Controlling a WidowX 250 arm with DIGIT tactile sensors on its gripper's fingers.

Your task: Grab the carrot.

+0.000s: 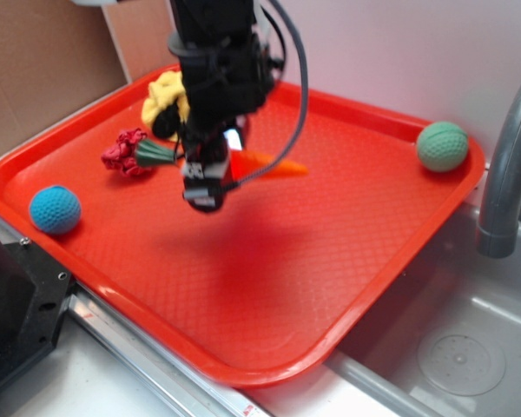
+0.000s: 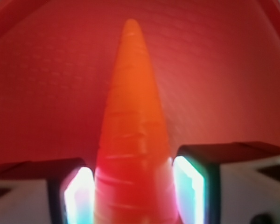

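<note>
Fingers closing on the carrot's thick end, carrot lifting above tray | Risk: glossy tapered body sliding out forward, grip sitting near one end

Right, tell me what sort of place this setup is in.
Probably a toy kitchen sink area. A grey faucet arches over a basin with a round drain, and a red tray beside it holds a plastic carrot between the end effector fingers.
</note>
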